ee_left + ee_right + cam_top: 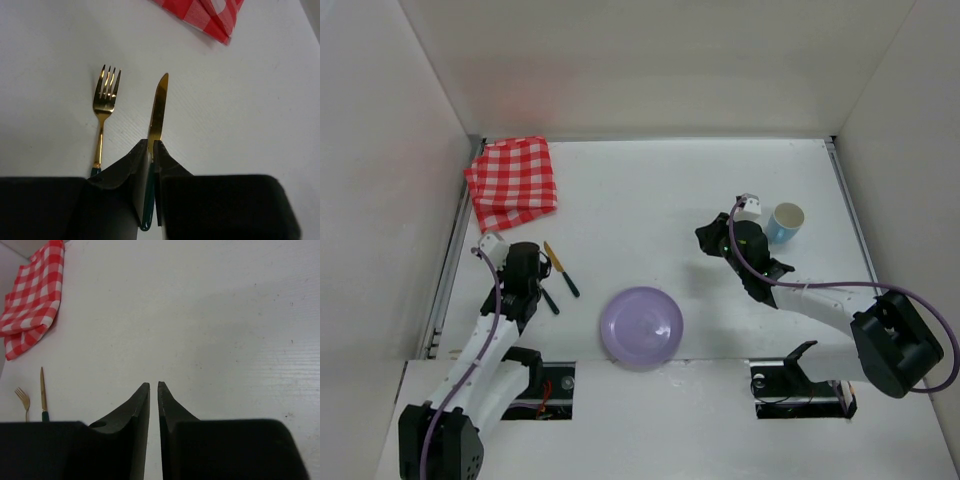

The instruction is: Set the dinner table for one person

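Note:
On the white dinner table (650, 190), my left gripper (151, 142) is nearly shut above the dark green handle of a gold-bladed knife (159, 107), whose blade points away from me. A gold fork (105, 95) lies parallel just left of it. From above, the left gripper (532, 272) sits at the table's left with the knife (560, 268) and fork (549, 300) beside it. A lilac plate (641, 326) rests at the near middle. My right gripper (708, 236) hovers left of a light blue cup (786, 220). Its jaws (154, 385) are shut, with only a thin slit and nothing between them.
A folded red-and-white checked cloth (512, 183) lies in the far left corner. White walls close off the left, far and right sides. The arm bases and cable openings sit along the near edge.

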